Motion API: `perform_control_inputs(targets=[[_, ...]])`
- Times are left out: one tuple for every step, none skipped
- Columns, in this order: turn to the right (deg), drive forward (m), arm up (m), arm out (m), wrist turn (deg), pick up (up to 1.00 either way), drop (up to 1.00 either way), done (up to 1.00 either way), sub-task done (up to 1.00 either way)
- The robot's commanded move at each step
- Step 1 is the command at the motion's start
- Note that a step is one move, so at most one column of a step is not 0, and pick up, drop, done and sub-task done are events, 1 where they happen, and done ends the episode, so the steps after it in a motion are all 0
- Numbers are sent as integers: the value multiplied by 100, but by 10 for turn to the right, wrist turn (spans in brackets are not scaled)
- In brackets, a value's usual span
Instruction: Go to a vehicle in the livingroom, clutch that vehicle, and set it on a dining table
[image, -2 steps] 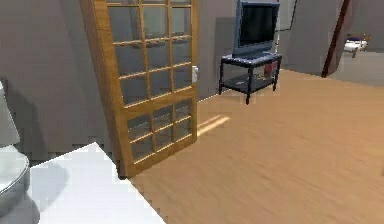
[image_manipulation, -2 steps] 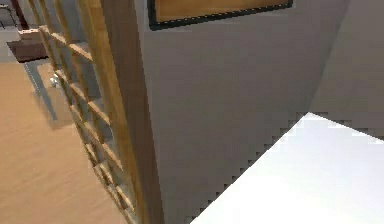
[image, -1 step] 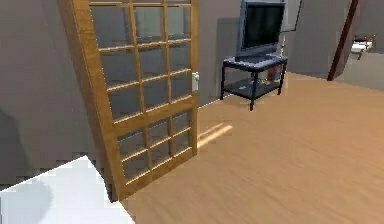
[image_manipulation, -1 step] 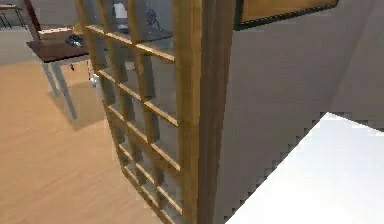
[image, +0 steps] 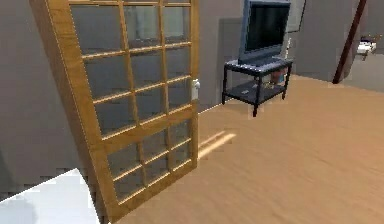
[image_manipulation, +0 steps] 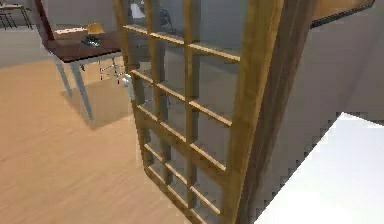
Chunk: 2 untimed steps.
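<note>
Woodwork stands nearest: a tall door with a honey-coloured wooden frame and a grid of small glass panes (image: 130, 90) takes up the forward view's left half. A small pale handle (image: 196, 88) sits on its edge at mid height. The door stands on a light wooden plank floor (image: 300, 160) that runs away to the forward view's right.

Beyond the door, against a plain grey wall (image: 215, 50), a flat dark-screened television with a silver surround (image: 262, 28) rests on a low dark stand with two shelves (image: 255, 95). A smooth white surface (image: 45, 200) cuts across the forward view's bottom left corner.

In the arm side view the same paned door runs from the top middle down to the lower right, with the white surface just beside it in the bottom right corner. Right beside the door in the picture, at the upper left, stands a table with a dark red-brown top and pale grey legs (image_manipulation: 70, 45). A small dark object (image_manipulation: 90, 42) and a flat pale object (image_manipulation: 70, 32) lie on the tabletop; both are too small to name. A chair with thin metal legs (image_manipulation: 105, 65) stands just behind the table. The wooden corner of a picture frame (image_manipulation: 345, 10) hangs on the wall at the top right.

I cannot tell the state of the gripper, and I cannot tell where the vehicle is.
</note>
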Motion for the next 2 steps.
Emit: perform_control_inputs(targets=[[360,0,0,0,0,0,0,0,0],[0,100,0,0,0,0,0,0,0]])
